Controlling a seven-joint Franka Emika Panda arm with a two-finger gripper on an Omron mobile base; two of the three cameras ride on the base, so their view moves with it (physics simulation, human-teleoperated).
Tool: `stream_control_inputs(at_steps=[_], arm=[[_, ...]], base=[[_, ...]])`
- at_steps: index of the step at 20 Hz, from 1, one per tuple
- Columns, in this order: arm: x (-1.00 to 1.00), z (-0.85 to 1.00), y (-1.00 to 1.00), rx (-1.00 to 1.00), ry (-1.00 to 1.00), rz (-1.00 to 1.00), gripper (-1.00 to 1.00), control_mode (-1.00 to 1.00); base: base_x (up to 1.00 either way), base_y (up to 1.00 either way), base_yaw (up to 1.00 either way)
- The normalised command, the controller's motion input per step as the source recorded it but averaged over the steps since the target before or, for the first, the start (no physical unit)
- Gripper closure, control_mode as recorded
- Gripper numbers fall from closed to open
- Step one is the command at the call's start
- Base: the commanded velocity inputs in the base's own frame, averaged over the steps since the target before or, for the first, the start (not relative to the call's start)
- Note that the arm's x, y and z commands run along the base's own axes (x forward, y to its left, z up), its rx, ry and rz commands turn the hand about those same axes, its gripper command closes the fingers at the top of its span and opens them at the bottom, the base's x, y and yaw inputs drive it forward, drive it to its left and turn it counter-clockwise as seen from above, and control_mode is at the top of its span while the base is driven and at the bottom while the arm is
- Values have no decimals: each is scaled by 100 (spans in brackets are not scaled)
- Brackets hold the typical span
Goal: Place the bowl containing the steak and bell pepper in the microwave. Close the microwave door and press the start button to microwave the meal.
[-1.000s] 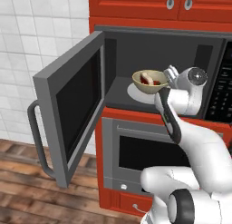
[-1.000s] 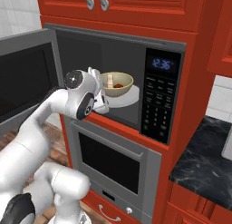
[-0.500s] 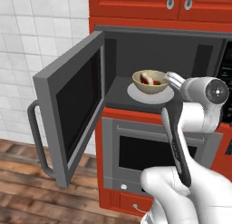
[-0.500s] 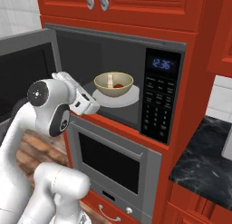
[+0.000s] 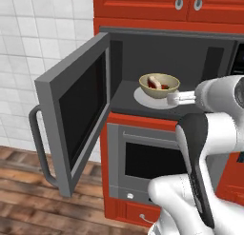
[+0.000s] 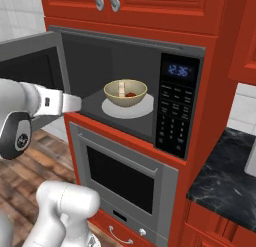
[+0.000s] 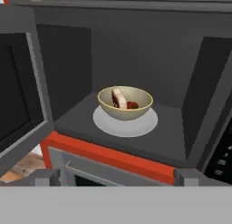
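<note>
The tan-yellow bowl [image 5: 159, 85] [image 6: 125, 92] [image 7: 125, 103] sits on a white round plate [image 7: 108, 123] inside the open microwave [image 5: 157, 53] [image 6: 115, 56]. In it lie the steak [image 7: 119, 98], a pale-rimmed slab, and the red bell pepper [image 7: 132, 104]. The microwave door [image 5: 78, 110] [image 7: 18, 96] is swung wide to the left. My gripper [image 5: 172, 98] [image 6: 76, 102] [image 7: 118, 177] hangs open and empty in front of the cavity's sill, clear of the bowl.
The black keypad panel [image 6: 172, 111] with a blue clock is on the microwave's right. A grey oven [image 5: 147, 158] [image 6: 125, 176] sits below in the red cabinetry. A dark stone counter [image 6: 220, 176] lies at the right. Wood floor lies under the open door.
My hand has drawn back out of the cavity, away from the bowl, and stayed open. The bowl remains on the plate; the door has not moved.
</note>
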Motion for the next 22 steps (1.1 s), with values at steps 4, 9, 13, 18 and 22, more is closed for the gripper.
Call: stream_control_inputs(at_steps=[4, 9, 13, 18, 22], arm=[[-97, 37, 52, -63, 34, 22, -100, -100], [-52, -22, 70, -57, 6, 9, -100, -100], [-39, -90, 53, -42, -26, 4, -100, -100], [-58, -27, 52, -35, -10, 1, -100, -100], [-61, 22, 71, -34, 8, 0, -100, -100]], base=[[0, 0, 0], [0, 0, 0], [0, 0, 0], [0, 0, 0], [0, 0, 0]])
